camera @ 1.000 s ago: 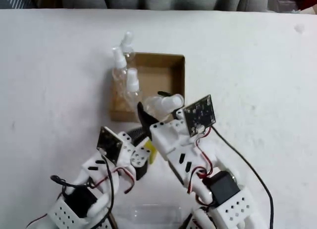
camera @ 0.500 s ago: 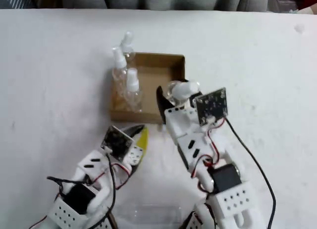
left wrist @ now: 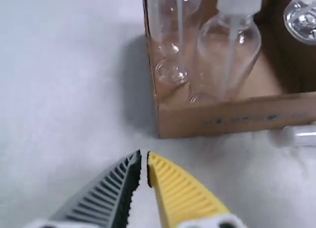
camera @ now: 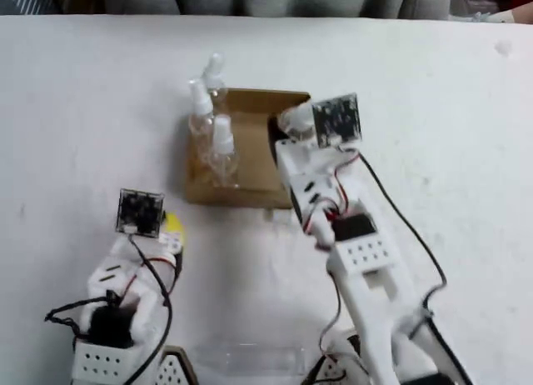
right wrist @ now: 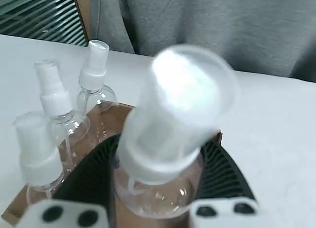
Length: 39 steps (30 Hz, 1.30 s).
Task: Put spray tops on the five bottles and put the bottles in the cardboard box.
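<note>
Clamps a spray-topped bottle (right wrist: 173,114) in the right gripper (right wrist: 158,176), above the open half of the cardboard box (camera: 241,195). Just left of it, crowding the box's other side: three more topped bottles (camera: 212,139). Nearer and left, over the table (camera: 83,110) short of the box's near wall: left gripper (left wrist: 143,169), fingers pressed together.

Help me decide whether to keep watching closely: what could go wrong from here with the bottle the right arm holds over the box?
1. The right hand holds the bottle close to one side wall of the cardboard box; lowering it could catch the rim and shove the box.
2. Along the opposite side stand three capped bottles, crowded together; drifting that way might topple one.
</note>
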Each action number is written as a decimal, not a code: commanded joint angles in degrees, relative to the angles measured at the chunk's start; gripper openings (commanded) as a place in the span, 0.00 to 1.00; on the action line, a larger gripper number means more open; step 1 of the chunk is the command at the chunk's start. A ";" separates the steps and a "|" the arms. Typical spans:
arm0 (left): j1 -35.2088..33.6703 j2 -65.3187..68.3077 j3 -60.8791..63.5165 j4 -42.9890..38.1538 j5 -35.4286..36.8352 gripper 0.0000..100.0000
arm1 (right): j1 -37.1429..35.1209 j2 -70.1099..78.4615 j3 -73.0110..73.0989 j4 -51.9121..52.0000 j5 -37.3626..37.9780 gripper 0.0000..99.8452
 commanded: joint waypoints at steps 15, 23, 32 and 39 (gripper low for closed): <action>-4.88 -0.75 1.67 -6.07 -0.70 0.02 | 5.32 30.20 -24.79 -7.52 0.62 0.02; -4.88 -0.75 1.67 -6.07 -0.70 0.02 | 5.32 40.48 -32.00 -7.52 0.62 0.02; -4.97 -0.75 1.67 -6.07 -0.70 0.02 | 5.67 47.52 -38.33 -7.34 0.62 0.02; -4.97 -0.75 1.67 -6.07 -0.70 0.02 | 5.67 51.12 -39.82 -7.25 0.62 0.02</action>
